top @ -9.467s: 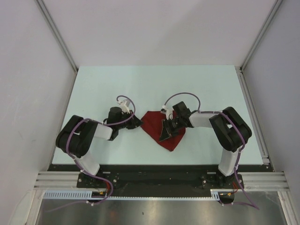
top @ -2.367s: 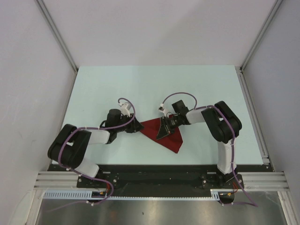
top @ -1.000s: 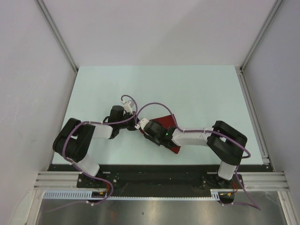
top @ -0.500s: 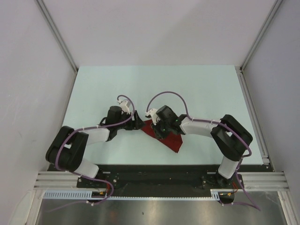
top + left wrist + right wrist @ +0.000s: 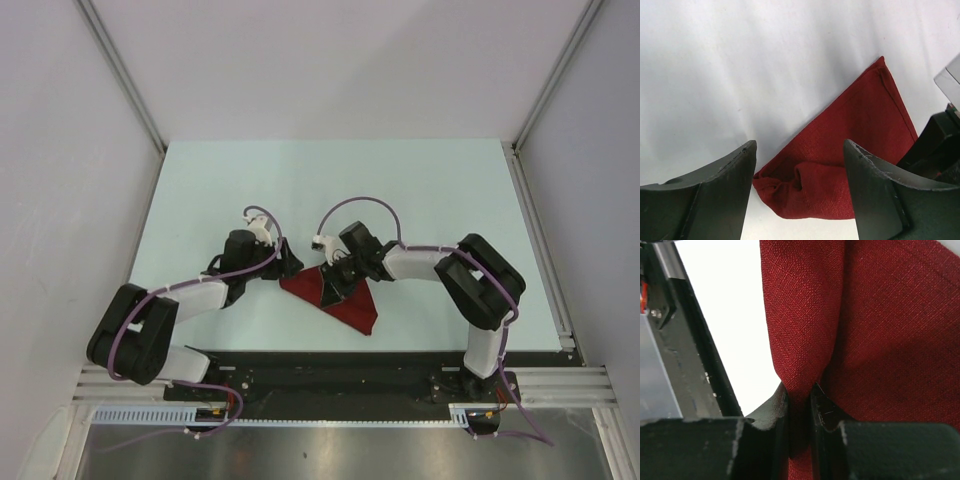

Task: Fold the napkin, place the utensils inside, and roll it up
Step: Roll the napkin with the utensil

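The dark red napkin (image 5: 352,305) lies folded into a rough triangle near the table's front edge, between both arms. My right gripper (image 5: 333,287) is on its left part; in the right wrist view it (image 5: 799,392) is shut on a raised fold of the napkin (image 5: 880,330). My left gripper (image 5: 290,264) sits just left of the cloth. In the left wrist view it (image 5: 799,145) is open, with the napkin's bunched corner (image 5: 805,187) lying between the fingers and untouched. No utensils are in view.
The pale table (image 5: 400,190) runs back to white walls with metal corner posts (image 5: 125,75). A black rail (image 5: 330,362) lines the near edge. The right arm's black body (image 5: 935,150) stands close on the right in the left wrist view.
My left gripper has opened around the napkin's corner. My right gripper has closed on a fold of the cloth and drawn back to the right from its reach leftward.
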Robot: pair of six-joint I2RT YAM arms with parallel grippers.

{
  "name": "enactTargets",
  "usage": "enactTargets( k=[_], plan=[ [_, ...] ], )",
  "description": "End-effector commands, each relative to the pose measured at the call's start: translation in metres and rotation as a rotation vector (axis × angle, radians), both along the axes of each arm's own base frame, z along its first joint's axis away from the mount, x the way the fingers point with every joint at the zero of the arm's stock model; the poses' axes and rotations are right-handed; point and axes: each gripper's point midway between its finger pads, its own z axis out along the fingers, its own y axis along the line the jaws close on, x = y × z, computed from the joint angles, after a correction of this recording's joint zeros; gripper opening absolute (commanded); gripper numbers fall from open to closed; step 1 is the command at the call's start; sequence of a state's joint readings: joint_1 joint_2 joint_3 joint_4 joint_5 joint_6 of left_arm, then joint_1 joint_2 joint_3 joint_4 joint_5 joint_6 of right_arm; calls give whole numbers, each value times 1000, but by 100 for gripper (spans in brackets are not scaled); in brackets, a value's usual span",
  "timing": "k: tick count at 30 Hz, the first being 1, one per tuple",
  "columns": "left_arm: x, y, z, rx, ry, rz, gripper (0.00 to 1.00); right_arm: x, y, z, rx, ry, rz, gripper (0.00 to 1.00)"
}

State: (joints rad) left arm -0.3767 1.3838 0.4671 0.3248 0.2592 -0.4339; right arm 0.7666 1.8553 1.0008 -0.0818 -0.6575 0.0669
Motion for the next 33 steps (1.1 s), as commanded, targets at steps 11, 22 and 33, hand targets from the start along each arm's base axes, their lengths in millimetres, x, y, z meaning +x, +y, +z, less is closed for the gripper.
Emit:
enactTargets(
  k=[11, 22, 33],
  plan=[
    [-7, -8, -6, -32, 27, -55, 61, -4, -19, -26, -57, 139, -26, 0],
    [-14, -16, -20, -79, 94, -74, 0, 24, -25, 10, -92, 11, -104, 38],
    [-14, -17, -28, -67, 126, -79, 0, 40, -26, 74, -212, -472, -181, 61]
  ],
)
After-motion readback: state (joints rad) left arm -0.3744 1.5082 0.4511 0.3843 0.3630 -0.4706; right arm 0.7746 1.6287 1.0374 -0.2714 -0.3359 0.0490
